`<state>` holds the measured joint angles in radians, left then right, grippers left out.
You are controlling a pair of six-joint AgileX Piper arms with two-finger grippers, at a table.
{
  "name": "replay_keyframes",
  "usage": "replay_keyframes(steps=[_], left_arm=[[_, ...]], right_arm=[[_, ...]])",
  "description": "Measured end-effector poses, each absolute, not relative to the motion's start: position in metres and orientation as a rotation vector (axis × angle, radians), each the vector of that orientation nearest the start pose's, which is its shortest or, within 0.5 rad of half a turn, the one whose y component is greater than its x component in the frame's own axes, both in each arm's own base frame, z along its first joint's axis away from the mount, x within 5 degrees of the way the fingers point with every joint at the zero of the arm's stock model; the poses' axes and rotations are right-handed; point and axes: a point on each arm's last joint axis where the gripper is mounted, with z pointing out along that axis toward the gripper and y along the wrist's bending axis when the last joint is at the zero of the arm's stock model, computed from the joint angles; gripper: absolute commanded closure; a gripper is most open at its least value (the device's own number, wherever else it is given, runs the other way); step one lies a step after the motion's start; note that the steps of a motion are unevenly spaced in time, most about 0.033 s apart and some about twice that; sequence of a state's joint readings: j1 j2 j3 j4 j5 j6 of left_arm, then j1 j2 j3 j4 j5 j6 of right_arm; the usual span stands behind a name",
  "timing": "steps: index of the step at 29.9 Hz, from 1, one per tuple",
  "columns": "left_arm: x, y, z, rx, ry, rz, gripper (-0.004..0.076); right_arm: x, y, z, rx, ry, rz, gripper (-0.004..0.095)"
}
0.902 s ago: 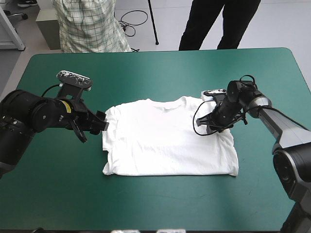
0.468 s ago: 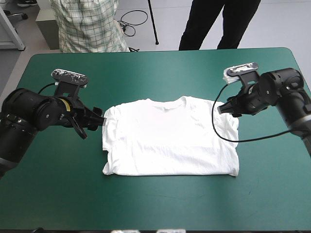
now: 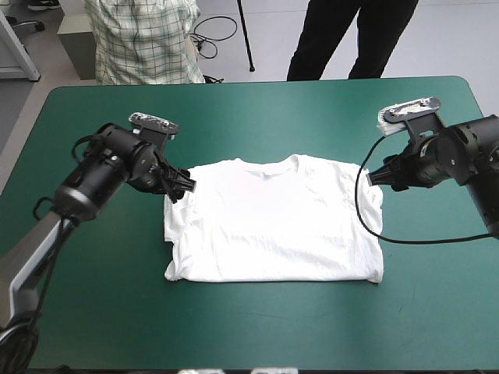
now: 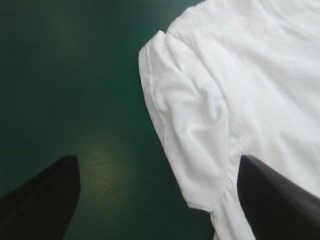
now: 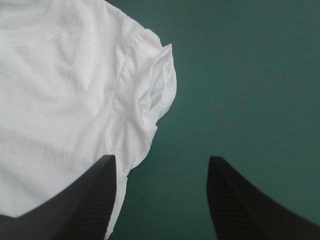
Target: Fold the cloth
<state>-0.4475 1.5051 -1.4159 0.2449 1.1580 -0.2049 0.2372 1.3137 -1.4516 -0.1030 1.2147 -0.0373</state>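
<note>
Your T-shirt (image 4: 250,70) is soft white cloth, matt, loosely creased. Ahead of your right gripper (image 5: 161,157), its sleeve shows a stitched double hem. The teal-green cover (image 4: 55,60) looks smooth and mostly dull, yet it takes a faint sheen. You can see a pale glare patch between the fingers (image 4: 42,202) of your left gripper (image 4: 159,156). Those black fingers look matt with a fine grain. On the right gripper's pair the surface reads as closely ribbed, also without gloss.
</note>
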Motion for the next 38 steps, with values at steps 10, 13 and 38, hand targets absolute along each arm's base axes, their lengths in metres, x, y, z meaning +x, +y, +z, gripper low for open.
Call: replay_keyframes(steps=[10,13,38], left_arm=[[0.339,-0.106,0.27,0.265,2.861,0.164,0.0108],[0.348,-0.104,0.254,0.243,2.892,0.144,0.0108],[0.357,-0.116,0.242,0.239,2.907,-0.011,0.0731]], right_arm=[[0.243,0.049,0.413,-0.354,2.507,-0.065,0.0395],[0.243,0.049,0.413,-0.354,2.507,-0.065,0.0394],[0.24,0.063,0.413,-0.418,2.496,-0.042,0.0397]])
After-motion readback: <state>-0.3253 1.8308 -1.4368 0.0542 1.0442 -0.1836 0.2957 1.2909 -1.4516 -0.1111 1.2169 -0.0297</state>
